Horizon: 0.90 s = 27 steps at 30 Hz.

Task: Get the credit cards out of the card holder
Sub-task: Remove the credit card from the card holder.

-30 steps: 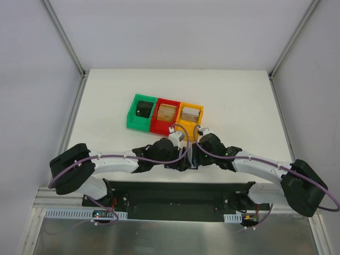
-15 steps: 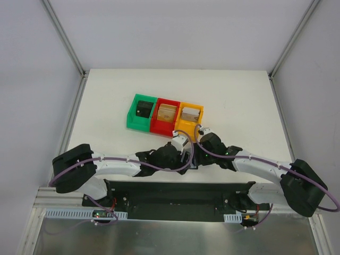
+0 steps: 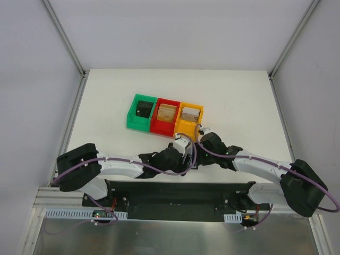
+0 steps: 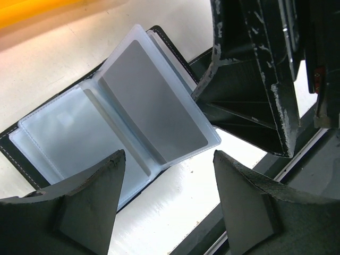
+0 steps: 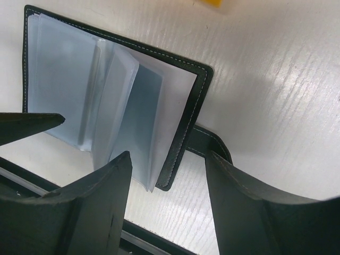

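White table (image 3: 239,95) carries three joined bins (image 3: 159,128), green, red and yellow, near its middle. At the near edge the black card holder (image 4: 106,127) lies open, clear sleeves fanned up. Left gripper (image 4: 169,159) and right gripper (image 5: 169,159) hover over it, both with fingers part open, gripping nothing.

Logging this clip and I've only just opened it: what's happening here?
Two robot arms are working over a black card holder that lies open on the white table near their bases, with its clear plastic sleeves fanned up. The left hand and the right hand both hover above it, open, and neither holds anything. No card is visibly out, and I cannot tell whether the sleeves hold any. A green bin, a red bin and a yellow bin stand in a row further back.
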Tool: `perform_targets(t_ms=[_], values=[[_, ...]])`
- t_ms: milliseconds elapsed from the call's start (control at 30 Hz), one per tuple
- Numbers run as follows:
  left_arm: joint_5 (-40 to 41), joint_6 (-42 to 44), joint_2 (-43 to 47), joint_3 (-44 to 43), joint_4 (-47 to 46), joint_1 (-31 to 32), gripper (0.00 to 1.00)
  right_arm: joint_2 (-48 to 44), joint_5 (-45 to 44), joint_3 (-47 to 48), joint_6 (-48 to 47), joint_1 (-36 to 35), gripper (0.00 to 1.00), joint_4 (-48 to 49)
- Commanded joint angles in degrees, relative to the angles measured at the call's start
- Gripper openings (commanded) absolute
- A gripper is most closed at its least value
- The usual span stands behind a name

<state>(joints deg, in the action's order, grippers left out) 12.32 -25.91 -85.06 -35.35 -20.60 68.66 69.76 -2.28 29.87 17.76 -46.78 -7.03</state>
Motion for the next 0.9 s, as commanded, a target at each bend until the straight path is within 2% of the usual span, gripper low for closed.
perform_targets(t_ms=[0,333,867], values=[[2.1,1.8,-1.0,-1.4,-2.7,0.9,0.66,-0.1,0.8,0.9,1.1,0.3,0.60,1.0],[9.5,-0.1,-0.4,-0.8,-0.6,1.0,0.64,-0.6,0.8,0.4,1.3,0.6,0.60,1.1],[11.8,-4.7,4.7,2.7,1.7,1.1,0.61,-0.5,0.8,0.3,1.2,0.6,0.60,1.1]])
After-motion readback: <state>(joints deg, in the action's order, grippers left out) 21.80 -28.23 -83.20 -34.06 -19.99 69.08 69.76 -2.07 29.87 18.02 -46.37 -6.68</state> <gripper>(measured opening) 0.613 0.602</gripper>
